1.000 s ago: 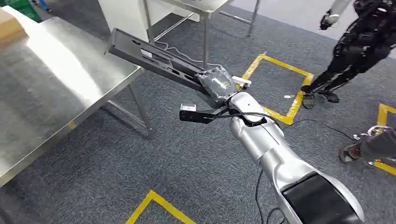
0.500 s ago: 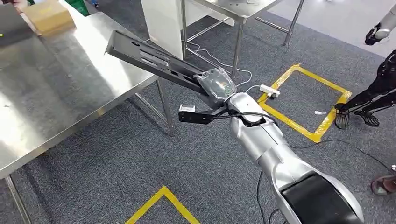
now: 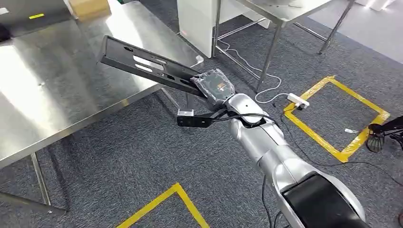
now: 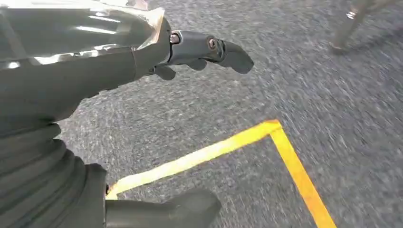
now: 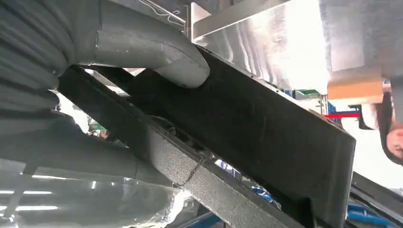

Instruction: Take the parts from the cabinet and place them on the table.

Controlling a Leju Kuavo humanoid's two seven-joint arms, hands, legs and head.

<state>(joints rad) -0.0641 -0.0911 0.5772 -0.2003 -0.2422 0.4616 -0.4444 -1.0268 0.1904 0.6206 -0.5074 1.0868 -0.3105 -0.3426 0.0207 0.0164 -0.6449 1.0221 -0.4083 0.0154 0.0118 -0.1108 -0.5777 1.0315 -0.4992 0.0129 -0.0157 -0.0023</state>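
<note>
My right hand [image 3: 215, 86] grips one end of a long black metal part [image 3: 142, 64] with several slots. The part juts out to the left, its far end above the top of the steel table [image 3: 52, 90]. From the right wrist camera the thumb [image 5: 157, 52] presses on the part's dark face [image 5: 247, 128], with the table's shiny top behind it. My left hand [image 4: 119, 61] hangs over grey carpet, its fingers [image 4: 214, 50] spread and holding nothing.
A cardboard box [image 3: 89, 6] and a dark flat item [image 3: 28, 16] lie at the table's far side. A second steel table [image 3: 285, 12] and a white cabinet [image 3: 199, 21] stand behind. Yellow floor tape [image 3: 340, 111], a power strip [image 3: 297, 100] and cables mark the carpet.
The camera has turned, so the whole scene has slid rightward and the steel table now reaches further under the part. My right hand keeps its hold on the black part.
</note>
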